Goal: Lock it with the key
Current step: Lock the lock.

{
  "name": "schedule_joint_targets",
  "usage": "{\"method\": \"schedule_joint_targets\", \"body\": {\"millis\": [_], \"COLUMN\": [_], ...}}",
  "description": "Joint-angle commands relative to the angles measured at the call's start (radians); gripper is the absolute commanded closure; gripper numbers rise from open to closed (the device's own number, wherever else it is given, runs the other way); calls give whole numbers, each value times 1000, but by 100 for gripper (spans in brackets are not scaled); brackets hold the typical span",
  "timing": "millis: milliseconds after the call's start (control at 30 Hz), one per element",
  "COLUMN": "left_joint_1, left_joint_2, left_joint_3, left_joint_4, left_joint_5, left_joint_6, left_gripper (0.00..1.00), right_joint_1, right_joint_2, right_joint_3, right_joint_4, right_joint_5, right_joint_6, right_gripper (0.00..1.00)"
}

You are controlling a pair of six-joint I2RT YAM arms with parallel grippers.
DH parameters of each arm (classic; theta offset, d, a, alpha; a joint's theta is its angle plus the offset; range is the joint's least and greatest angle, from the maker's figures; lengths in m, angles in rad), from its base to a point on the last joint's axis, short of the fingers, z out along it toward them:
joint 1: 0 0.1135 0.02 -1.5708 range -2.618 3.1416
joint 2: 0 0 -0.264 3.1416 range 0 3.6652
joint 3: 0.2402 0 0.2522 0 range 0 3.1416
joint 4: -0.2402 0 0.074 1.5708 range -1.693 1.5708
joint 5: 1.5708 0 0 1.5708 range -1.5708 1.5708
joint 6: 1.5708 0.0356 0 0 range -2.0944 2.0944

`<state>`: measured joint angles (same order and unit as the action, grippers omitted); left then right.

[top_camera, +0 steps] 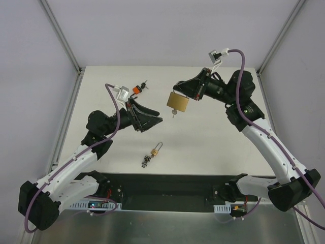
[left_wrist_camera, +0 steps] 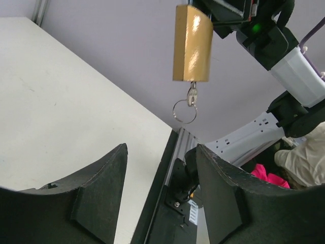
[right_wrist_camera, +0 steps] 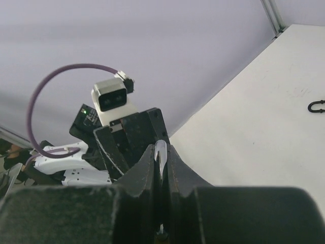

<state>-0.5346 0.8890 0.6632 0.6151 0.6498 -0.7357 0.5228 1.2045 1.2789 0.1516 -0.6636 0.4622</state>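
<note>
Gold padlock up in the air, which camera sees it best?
The left wrist view: the gold padlock hangs big and clear, its key sticking out underneath. The top external view shows it small, held by the right gripper. The right wrist view shows only a thin shiny sliver pinched between its fingers.

Padlocks, brass: two, the large padlock (top_camera: 178, 102) far of centre and the small padlock (top_camera: 156, 150) near the front edge of the table (top_camera: 213, 142). Keys: one key (left_wrist_camera: 192, 95), ringed, in the large padlock; one dark cluster (top_camera: 145, 161) touching the small padlock, its pieces too small to count. Orange item (top_camera: 137, 89), far left: one, kind unclear
</note>
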Motion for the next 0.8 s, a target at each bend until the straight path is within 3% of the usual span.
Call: {"method": "schedule_joint_targets", "body": {"millis": [0,467,633,767], "left_joint_1": [-1,-64,-82,-96], "left_joint_2": [40,246,283,303], "left_joint_3": [-45,104,131,141], "left_joint_4": [358,523,543,548], "left_joint_5": [28,108,125,131], "left_joint_6": [-146,-200,-218,-225], "left_gripper": [47,44,49,59], "right_joint_1": [-12,-15,-15,-15], "right_joint_2": [-26,-3,1,6], "right_joint_3": [88,85,86,88], "right_joint_4": [144,166,169,172], "right_joint_5": [29,13,10,13], "right_joint_6": [90,116,116,119], "right_gripper": [99,99,99,99]}}
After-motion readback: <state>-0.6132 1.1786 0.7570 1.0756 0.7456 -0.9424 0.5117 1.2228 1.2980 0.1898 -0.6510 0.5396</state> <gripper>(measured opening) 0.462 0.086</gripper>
